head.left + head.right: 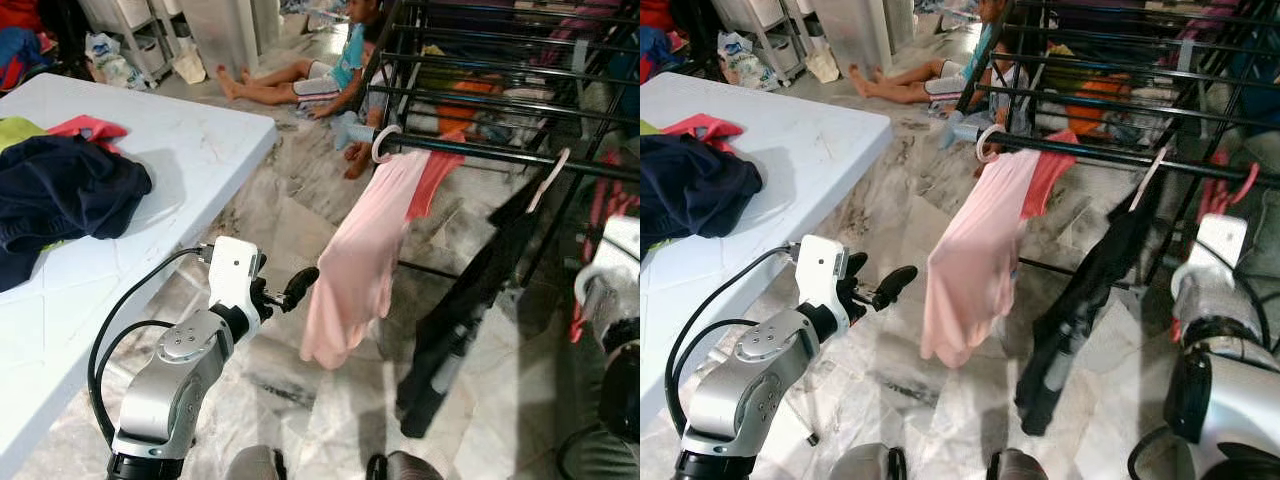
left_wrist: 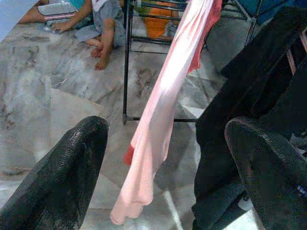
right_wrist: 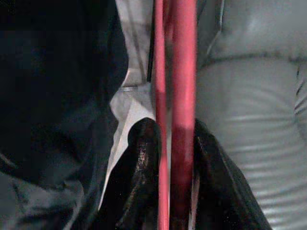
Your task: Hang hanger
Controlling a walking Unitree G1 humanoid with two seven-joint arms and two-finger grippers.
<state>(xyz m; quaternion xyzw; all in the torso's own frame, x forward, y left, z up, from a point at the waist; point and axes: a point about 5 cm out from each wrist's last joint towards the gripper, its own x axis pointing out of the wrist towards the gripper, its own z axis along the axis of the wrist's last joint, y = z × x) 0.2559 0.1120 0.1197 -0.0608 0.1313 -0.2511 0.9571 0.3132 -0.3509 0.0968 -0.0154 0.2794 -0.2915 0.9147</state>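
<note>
- Between the right claw [image 3: 168,143] fingers sits a red hanger [image 3: 177,86], pinched on its thin bars; clenched on it so it can be carried up to the rack.
- Red hook of that hanger [image 1: 1240,185] shows at the rail of the rack [image 1: 1110,155], right end, above the right arm; whether the hook is already over the rail I cannot tell.
- Dark cloth [image 3: 57,86] lies just beside the red bars in the right wrist view; it may be the garment on this hanger, unclear.
- Left claw [image 1: 285,293] is released, fingers spread, nothing in it; held out low toward the hanging clothes, likely ready to steady them.
- Pink shirt [image 1: 355,260] hangs from a white hanger [image 1: 382,143] hooked on the rail, just ahead of the left claw, not touching it.
- Black garment [image 1: 470,300] hangs next along on a pale hanger [image 1: 548,180], between the pink shirt and the right arm.
- Judgement: the step in hand is getting the red hook seated on the rail; the grip should stay until the hook bears weight, or the hanger drops to the floor [image 1: 300,210].
- Table [image 1: 190,150] on the robot's left carries a navy pile [image 1: 60,190] and a red piece [image 1: 90,127], waiting to be hung.
- Person [image 1: 310,75] sits on the floor past the rack, well apart.
</note>
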